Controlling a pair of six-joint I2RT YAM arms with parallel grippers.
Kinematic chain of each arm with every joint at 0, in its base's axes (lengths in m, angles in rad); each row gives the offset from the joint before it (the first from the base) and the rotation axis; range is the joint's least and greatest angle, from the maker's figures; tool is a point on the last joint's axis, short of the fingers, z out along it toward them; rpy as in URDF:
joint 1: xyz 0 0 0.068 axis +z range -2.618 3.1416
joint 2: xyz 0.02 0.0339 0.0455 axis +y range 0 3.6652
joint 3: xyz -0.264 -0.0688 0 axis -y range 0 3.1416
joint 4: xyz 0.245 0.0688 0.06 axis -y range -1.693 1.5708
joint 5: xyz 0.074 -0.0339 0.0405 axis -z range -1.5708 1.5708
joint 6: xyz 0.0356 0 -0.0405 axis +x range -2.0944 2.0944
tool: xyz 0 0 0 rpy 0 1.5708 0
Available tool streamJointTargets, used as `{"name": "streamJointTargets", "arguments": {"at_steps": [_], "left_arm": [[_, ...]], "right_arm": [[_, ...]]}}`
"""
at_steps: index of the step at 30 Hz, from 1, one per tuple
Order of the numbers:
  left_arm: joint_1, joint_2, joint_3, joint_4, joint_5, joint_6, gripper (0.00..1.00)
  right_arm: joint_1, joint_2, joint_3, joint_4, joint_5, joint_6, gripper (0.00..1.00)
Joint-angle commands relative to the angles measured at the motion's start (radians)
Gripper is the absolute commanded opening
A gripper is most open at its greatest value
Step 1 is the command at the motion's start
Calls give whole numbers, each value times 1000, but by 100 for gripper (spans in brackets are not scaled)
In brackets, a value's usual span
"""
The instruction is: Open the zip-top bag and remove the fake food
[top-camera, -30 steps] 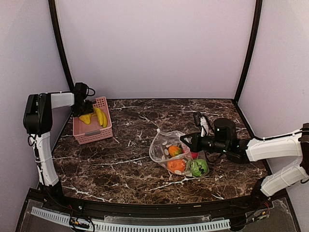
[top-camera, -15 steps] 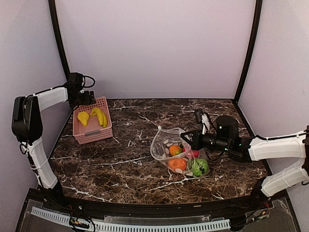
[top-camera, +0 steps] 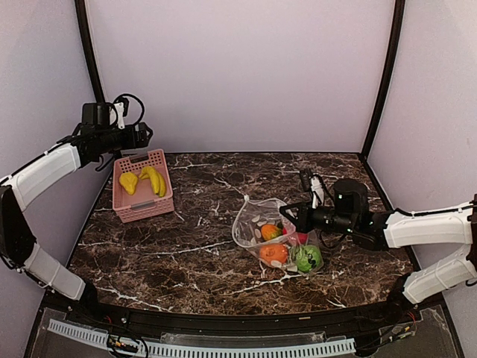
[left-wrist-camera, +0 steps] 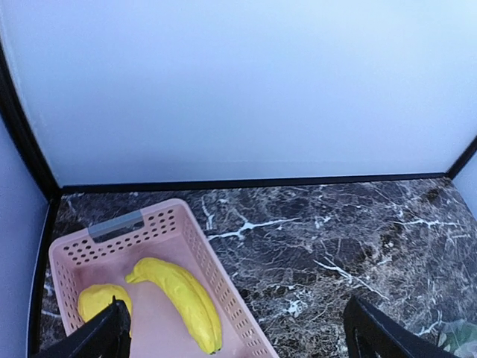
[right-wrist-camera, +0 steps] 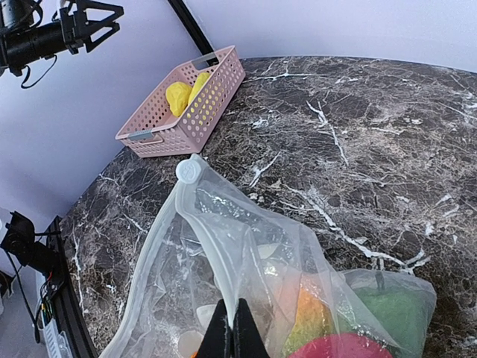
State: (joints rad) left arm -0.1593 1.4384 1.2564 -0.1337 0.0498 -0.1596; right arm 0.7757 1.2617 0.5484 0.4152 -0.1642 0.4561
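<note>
The clear dotted zip-top bag [top-camera: 257, 224] lies mid-table with its mouth held up. It holds orange balls [top-camera: 273, 255], a green ball [top-camera: 306, 258] and a pink-red ball [top-camera: 299, 239]. My right gripper [top-camera: 287, 216] is shut on the bag's upper film [right-wrist-camera: 246, 246]; the orange, green [right-wrist-camera: 395, 309] and pink-red [right-wrist-camera: 350, 349] pieces show through it. My left gripper [top-camera: 145, 136] is open and empty, raised above the far end of the pink basket [top-camera: 141, 209]. A yellow banana [left-wrist-camera: 182, 302] and a second yellow piece [left-wrist-camera: 100, 300] lie in the basket [left-wrist-camera: 223, 287].
The pink perforated basket stands at the table's far left by the wall. Black corner posts [top-camera: 384, 74] and lilac walls close the back and sides. Dark marble table [top-camera: 186, 261] lies between basket and bag.
My left gripper has risen out of the basket and moved toward the back wall, leaving the yellow pieces in it. My right gripper still holds the bag's mouth.
</note>
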Motion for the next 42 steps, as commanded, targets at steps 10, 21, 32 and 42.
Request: {"name": "streamJointTargets", "arguments": {"at_steps": [10,21,32,42], "left_arm": [[-92,-183,-61,-27,207,211,99],[-205,-207,-116,-15,336,247,99],[-569,-105,-234,89,309,450,99],[-711,117,-204,212,367,541,92]], "right_arm": [[-20,-18,48,-8,1,-49,0],[-20,-28,73,-34,-8,-61,0],[-19,-32,63,-29,-49,-38,0],[-3,-36,40,-12,-65,-14,0]]}}
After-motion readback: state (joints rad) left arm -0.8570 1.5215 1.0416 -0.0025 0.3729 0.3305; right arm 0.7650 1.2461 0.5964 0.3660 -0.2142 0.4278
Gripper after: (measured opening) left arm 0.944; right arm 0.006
